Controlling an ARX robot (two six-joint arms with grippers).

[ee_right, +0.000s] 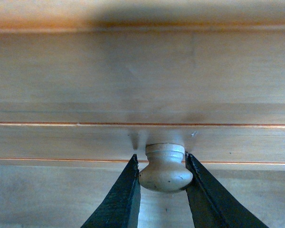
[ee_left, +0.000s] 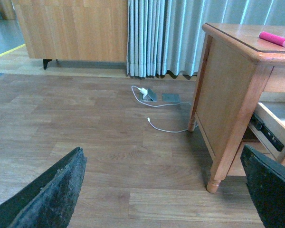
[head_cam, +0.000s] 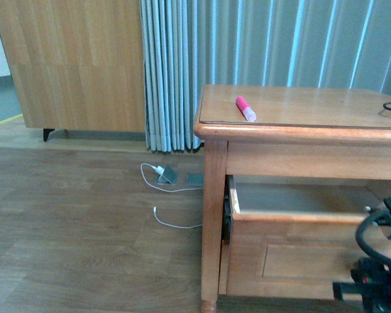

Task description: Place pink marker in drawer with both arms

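My right gripper [ee_right: 160, 157] pinches the knob [ee_right: 165, 175] between both fingers; my left gripper [ee_left: 162, 152] hangs with jaws spread wide.

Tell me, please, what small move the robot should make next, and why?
Probably raise the left gripper towards the pink marker. The drawer already stands partly open, with the right gripper closed around its knob. The marker lies on the cabinet top, and the left gripper hangs open and empty, low over the floor.
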